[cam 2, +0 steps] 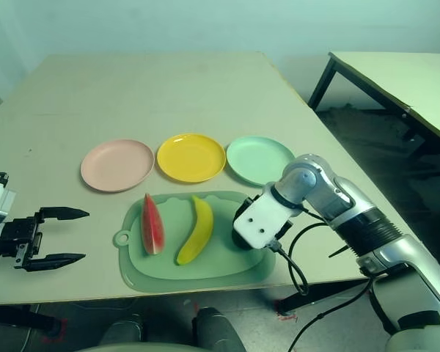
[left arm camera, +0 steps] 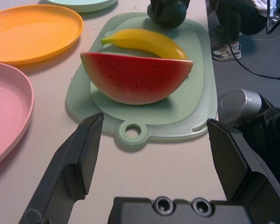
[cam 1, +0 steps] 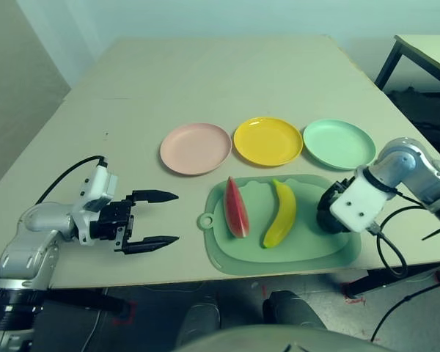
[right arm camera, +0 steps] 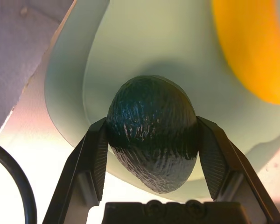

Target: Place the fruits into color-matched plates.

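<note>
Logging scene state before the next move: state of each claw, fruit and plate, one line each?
left claw: open, nothing held
right claw: closed on the avocado
avocado: gripped, over the cutting mat
watermelon wedge: on the mat, ungripped
banana: on the mat, ungripped
pink plate: empty
yellow plate: empty
mint green plate: empty
</note>
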